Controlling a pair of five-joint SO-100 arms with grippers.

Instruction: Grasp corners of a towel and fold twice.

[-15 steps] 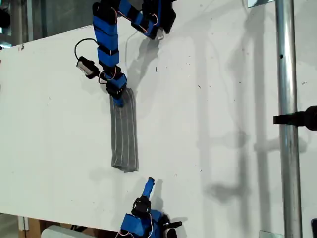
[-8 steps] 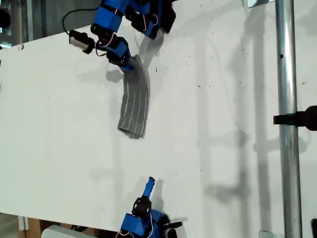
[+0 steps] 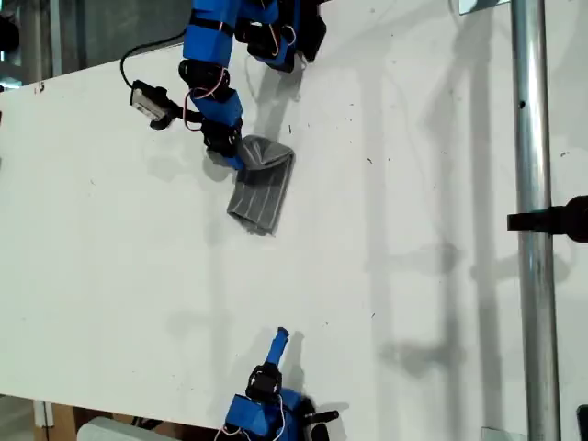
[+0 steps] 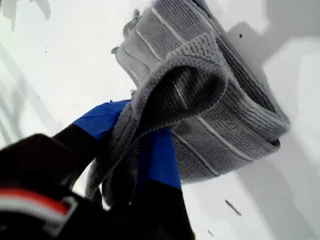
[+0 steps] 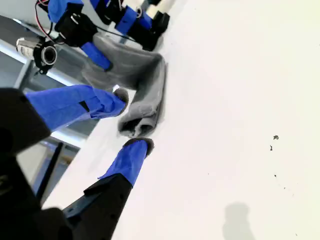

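The dark-grey striped towel (image 3: 264,193) lies in a short, doubled-over bundle on the white table (image 3: 413,276), toward the top of the exterior view, left of centre. My first gripper (image 3: 237,156) is shut on one end of it; in the first wrist view the cloth (image 4: 220,100) curls over the blue fingers (image 4: 160,160) and hides the pinched corner tips. My second gripper (image 3: 280,336) rests near the table's bottom edge in the exterior view, open and holding nothing. The second wrist view looks between its two blue fingers (image 5: 127,157) toward the towel (image 5: 145,95) farther off.
A vertical metal pole (image 3: 533,138) with a black clamp (image 3: 556,220) stands at the exterior view's right. The table's edge runs along the exterior view's left and bottom. The first arm's base (image 3: 294,32) is at the table's top edge.
My first gripper lifted the long towel strip's end, then brought it down over the rest, so the strip is now a short folded bundle. The second arm has not moved.
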